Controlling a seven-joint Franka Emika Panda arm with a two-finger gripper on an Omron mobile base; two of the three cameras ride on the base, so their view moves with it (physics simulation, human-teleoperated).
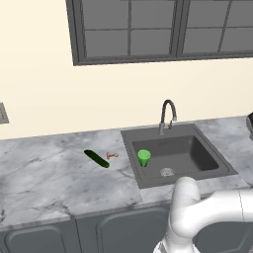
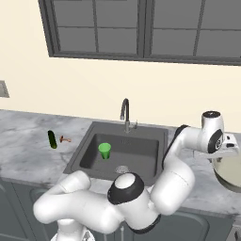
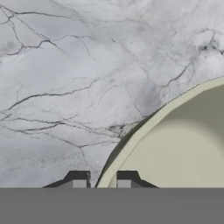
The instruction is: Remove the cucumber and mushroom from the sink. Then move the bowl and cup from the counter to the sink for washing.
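Two fingers of the tool point(image 3: 103, 183) pinch the bowl point(image 2: 230, 170) rim, out on the surface point(image 1: 44, 173) right of the sink point(image 1: 210, 153) in which the cup point(image 1: 144, 157) stands. Thin grip, though: a quick lift could tilt that wide bowl loose.

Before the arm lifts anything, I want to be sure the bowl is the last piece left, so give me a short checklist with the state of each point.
1. Cucumber out of the sink, lying on the counter: ok.
2. Mushroom out on the counter beside the cucumber: ok.
3. Cup standing upright in the sink: ok.
4. Bowl in the sink: not ok, it sits on the counter to the right of the basin.
5. Gripper narrowed astride the bowl's rim: ok.
6. Rim firmly pinched: cannot tell.
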